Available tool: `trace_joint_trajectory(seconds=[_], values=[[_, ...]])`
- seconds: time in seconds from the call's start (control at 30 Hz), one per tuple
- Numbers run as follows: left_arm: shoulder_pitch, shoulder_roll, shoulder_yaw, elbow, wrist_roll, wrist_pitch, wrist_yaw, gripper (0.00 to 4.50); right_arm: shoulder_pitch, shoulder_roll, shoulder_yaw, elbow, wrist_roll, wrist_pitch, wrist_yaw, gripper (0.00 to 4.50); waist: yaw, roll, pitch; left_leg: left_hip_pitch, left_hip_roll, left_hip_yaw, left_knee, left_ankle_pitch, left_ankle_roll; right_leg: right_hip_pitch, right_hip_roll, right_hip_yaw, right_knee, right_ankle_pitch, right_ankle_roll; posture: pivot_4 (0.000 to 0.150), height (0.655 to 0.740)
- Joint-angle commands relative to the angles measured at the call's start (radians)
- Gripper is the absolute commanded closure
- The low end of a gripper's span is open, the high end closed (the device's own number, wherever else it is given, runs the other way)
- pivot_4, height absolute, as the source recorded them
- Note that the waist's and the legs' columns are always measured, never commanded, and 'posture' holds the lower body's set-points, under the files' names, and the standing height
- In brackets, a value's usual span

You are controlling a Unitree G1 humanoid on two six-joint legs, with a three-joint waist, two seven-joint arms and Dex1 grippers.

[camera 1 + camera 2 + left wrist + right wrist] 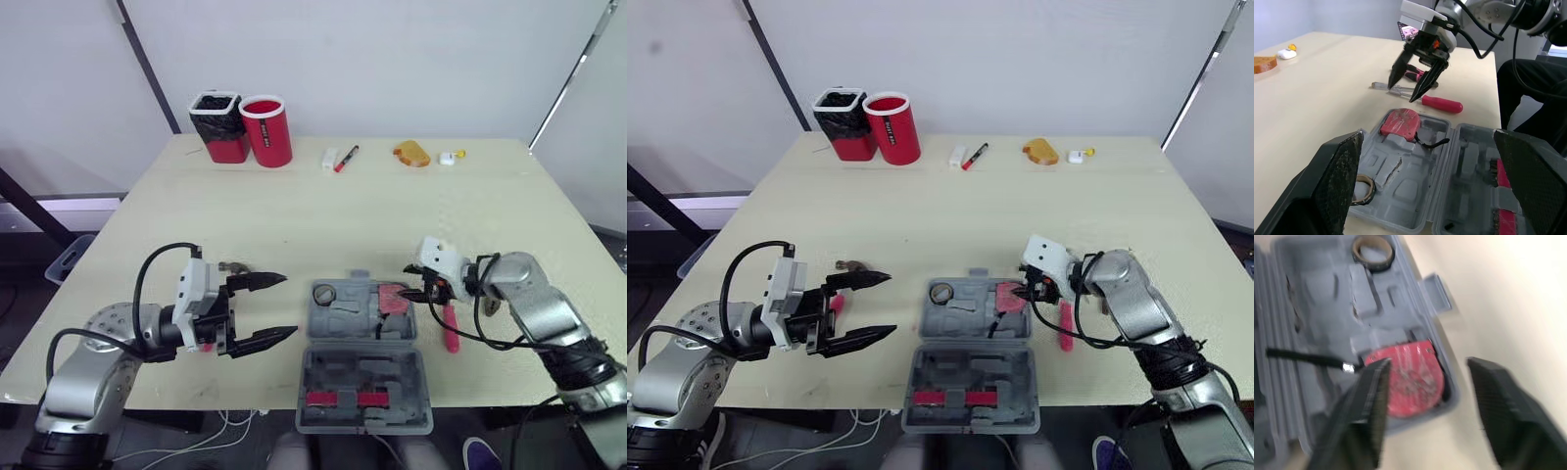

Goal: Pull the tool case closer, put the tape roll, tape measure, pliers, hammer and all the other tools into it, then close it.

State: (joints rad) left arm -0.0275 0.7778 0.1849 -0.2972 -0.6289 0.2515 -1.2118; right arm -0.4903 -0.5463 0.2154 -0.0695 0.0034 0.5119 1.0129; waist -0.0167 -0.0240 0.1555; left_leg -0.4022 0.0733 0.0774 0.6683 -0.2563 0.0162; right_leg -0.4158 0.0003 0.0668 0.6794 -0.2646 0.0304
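Note:
The grey tool case (345, 321) lies open at the table's front edge, its lid (364, 377) folded toward me. In its tray sit a tape roll (325, 292) and a red tape measure (1405, 379) with its black strap. My right gripper (415, 284) hovers open just above the tape measure, at the tray's right edge, with nothing held. A red-handled screwdriver (1442, 104) and pink-handled pliers (1413, 74) lie on the table right of the case. My left gripper (289, 305) stands open and empty left of the case. The hammer (854, 265) lies behind it.
At the table's back stand a black bin (217, 125) and a red cup (266, 130). Further right along the back lie a red marker (345, 159), a white piece (329, 158), an orange object (411, 153) and a small white item (447, 157).

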Motion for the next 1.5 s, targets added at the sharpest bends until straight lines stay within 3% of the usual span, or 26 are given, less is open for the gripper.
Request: trace_joint_trajectory(seconds=[0.03,0.37,0.63,0.77,0.9,1.17,1.33,1.5], values=[[-0.011,-0.003,0.003,-0.007,-0.004,-0.011,-0.005,0.00,0.039,0.051,-0.090,-0.003,0.069,-0.080,-0.073,2.44,0.001,0.000,0.000,0.000,0.000,0.000,0.000,0.000,0.000,0.000,0.000,0.000,0.000,0.000,0.000,0.150,0.7400],[-0.021,-0.002,0.003,0.005,0.000,-0.011,-0.012,0.00,0.155,0.167,-0.142,0.182,0.157,-0.427,-0.105,2.44,0.000,0.000,0.000,0.000,0.000,0.000,0.000,0.000,0.000,0.000,0.000,0.000,0.000,0.000,0.000,0.150,0.7400],[-0.022,-0.003,0.008,0.006,0.006,-0.014,-0.005,0.00,0.134,0.209,-0.121,0.489,0.141,-0.618,-0.097,2.44,-0.001,0.000,0.000,0.000,0.000,0.000,0.000,0.000,0.000,0.001,0.000,0.000,0.000,0.000,0.000,0.150,0.7400],[-0.020,-0.002,0.013,0.006,0.007,-0.014,-0.003,0.00,0.128,0.217,-0.089,0.633,0.090,-0.655,-0.121,2.44,-0.003,-0.001,-0.001,0.003,0.000,0.000,0.000,0.000,0.000,0.003,0.000,0.000,0.000,0.000,0.000,0.150,0.7400],[-0.016,-0.002,0.016,0.005,0.009,-0.012,0.002,0.00,0.123,0.197,-0.036,0.705,0.036,-0.545,-0.124,2.44,-0.005,-0.005,-0.005,0.006,0.000,0.000,0.000,0.000,0.000,0.005,0.000,0.000,0.000,0.000,0.000,0.150,0.7400],[-0.016,-0.003,0.018,0.008,0.012,-0.011,0.003,0.00,0.125,0.174,0.007,0.700,0.005,-0.470,-0.125,2.44,0.001,-0.012,-0.026,0.008,0.000,-0.001,0.000,0.000,0.000,0.007,0.000,0.000,0.000,-0.002,-0.004,0.150,0.7400],[-0.006,-0.009,0.062,0.036,0.007,-0.020,0.026,0.00,0.145,0.194,-0.078,0.555,0.093,-0.546,-0.158,2.44,0.004,-0.014,-0.027,0.008,0.000,-0.002,0.000,0.000,0.000,0.007,-0.001,0.000,-0.001,-0.002,-0.004,0.150,0.7400],[0.009,-0.010,0.114,0.070,0.002,-0.021,0.043,0.00,0.219,0.195,-0.150,0.327,0.181,-0.564,-0.183,2.44,0.002,-0.004,-0.020,0.005,0.000,-0.002,-0.001,0.000,0.000,0.005,-0.001,0.000,0.000,-0.002,-0.003,0.150,0.7400]])
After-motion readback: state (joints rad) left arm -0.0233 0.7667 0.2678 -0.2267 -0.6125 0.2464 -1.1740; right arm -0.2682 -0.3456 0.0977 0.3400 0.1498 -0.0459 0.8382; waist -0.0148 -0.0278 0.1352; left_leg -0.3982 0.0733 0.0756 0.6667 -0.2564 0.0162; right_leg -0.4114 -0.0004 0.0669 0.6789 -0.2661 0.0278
